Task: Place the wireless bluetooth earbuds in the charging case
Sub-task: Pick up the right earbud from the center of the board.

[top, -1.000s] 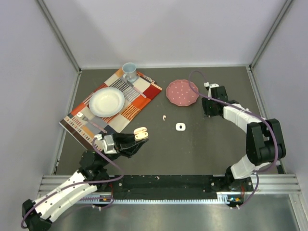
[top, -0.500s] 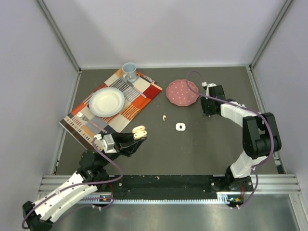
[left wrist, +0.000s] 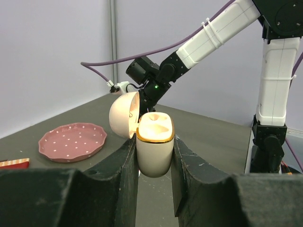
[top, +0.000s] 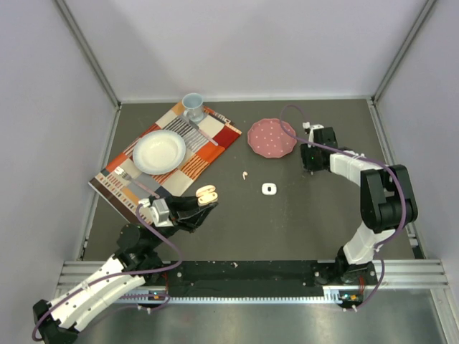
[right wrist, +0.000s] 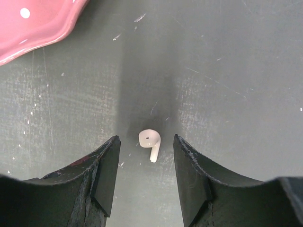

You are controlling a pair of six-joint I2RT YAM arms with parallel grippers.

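My left gripper (left wrist: 155,163) is shut on the cream charging case (left wrist: 155,151), held upright with its gold rim up and its lid (left wrist: 123,115) hinged open to the left. From above, the case (top: 207,193) hangs over the table's near left. My right gripper (right wrist: 146,138) points down at the table, open, its fingers either side of a white earbud (right wrist: 150,142) that lies flat and touches neither. From above, that gripper (top: 310,165) hides this bud. A second earbud (top: 245,174) lies loose mid-table.
A small white square case (top: 269,189) lies beside the loose bud. A pink dotted plate (top: 271,137) sits just left of the right gripper. A striped placemat (top: 215,150) at the back left carries a white bowl (top: 159,151), a cup (top: 193,106) and cutlery.
The right gripper's fingers have come a little closer together around the earbud. The left gripper has stayed nearly still with the case.
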